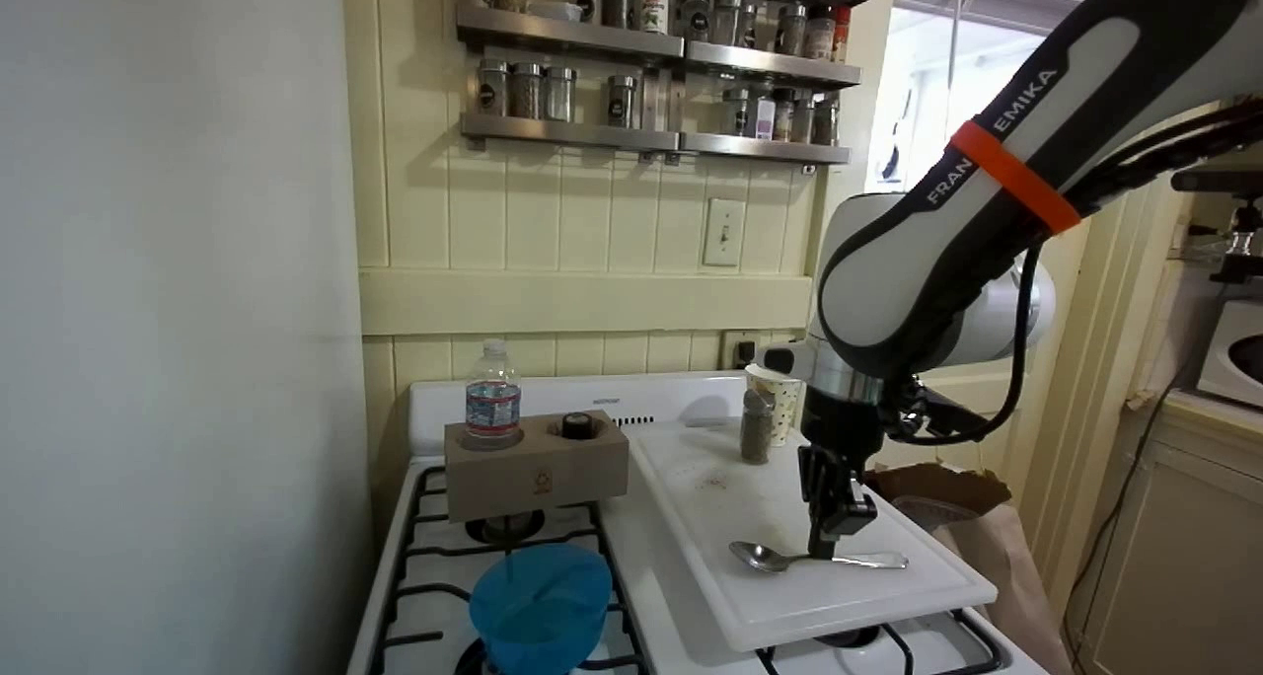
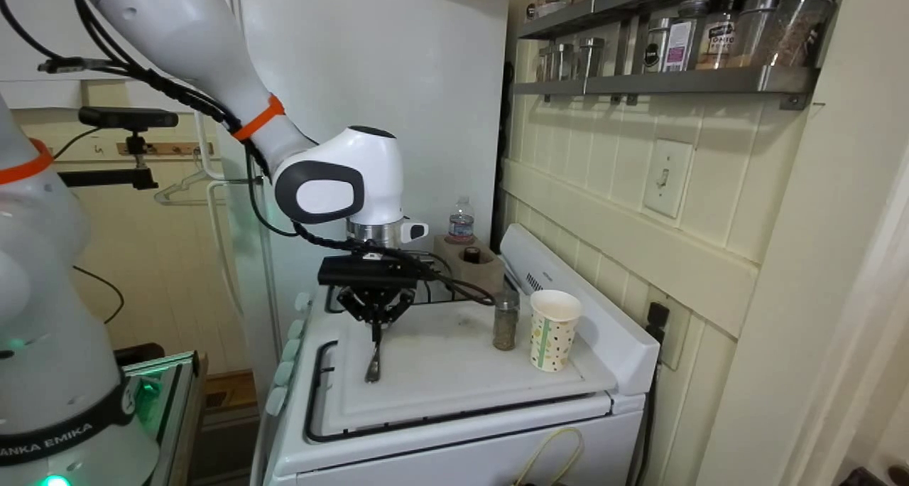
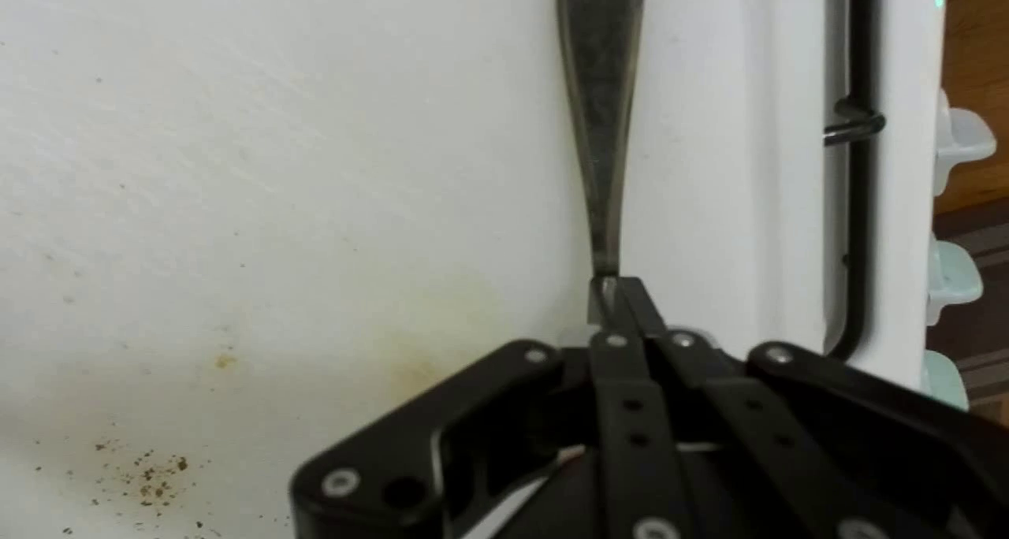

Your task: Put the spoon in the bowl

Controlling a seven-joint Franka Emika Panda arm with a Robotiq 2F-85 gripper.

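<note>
Silvery, the spoon (image 3: 603,121) is pinched near mid-length by the gripper (image 1: 821,549), presumably for balance, just above or touching the white cutting board (image 1: 740,512), while the blue bowl (image 1: 541,606) sits on the stove grate (image 1: 414,639), likely for a short carry.

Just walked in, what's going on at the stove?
The robot arm has its claw shut on the spoon near the middle of its length, at the white board. I can't tell whether the spoon is fully off the board. The blue bowl sits on the stove beside the board, without the spoon in it, so the transfer isn't done yet.
</note>
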